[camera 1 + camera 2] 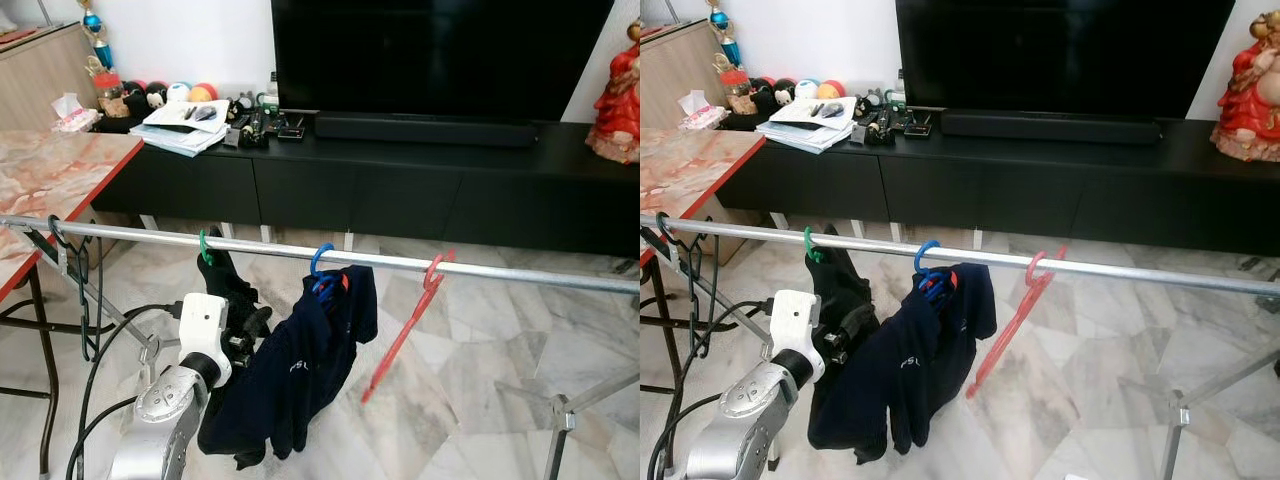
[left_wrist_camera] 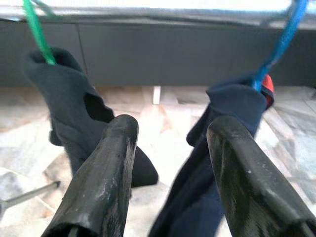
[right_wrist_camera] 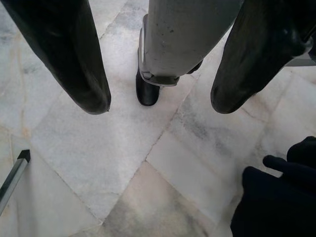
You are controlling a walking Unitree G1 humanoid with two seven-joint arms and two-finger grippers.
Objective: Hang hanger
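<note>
A green hanger (image 1: pixel 204 248) carrying a dark garment (image 1: pixel 228 290) is hooked over the rail (image 1: pixel 500 270), with a blue hanger (image 1: pixel 320 266) bearing a navy shirt (image 1: pixel 300 375) beside it and a bare red hanger (image 1: pixel 410 325) tilted farther along. The left gripper (image 2: pixel 170 173) is held just below the rail between the two clothed hangers, its fingers (image 2: pixel 106 177) spread wide and empty. The right gripper (image 3: pixel 158 103) is pointed at the marble floor (image 3: pixel 123 163), fingers parted around nothing.

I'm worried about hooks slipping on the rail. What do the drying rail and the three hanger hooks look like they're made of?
The drying rail looks like bare metal tube: silver-grey with a dull sheen. The green hook, blue hook and red hanger look like moulded plastic: solid bright colours, smooth and slightly glossy.
</note>
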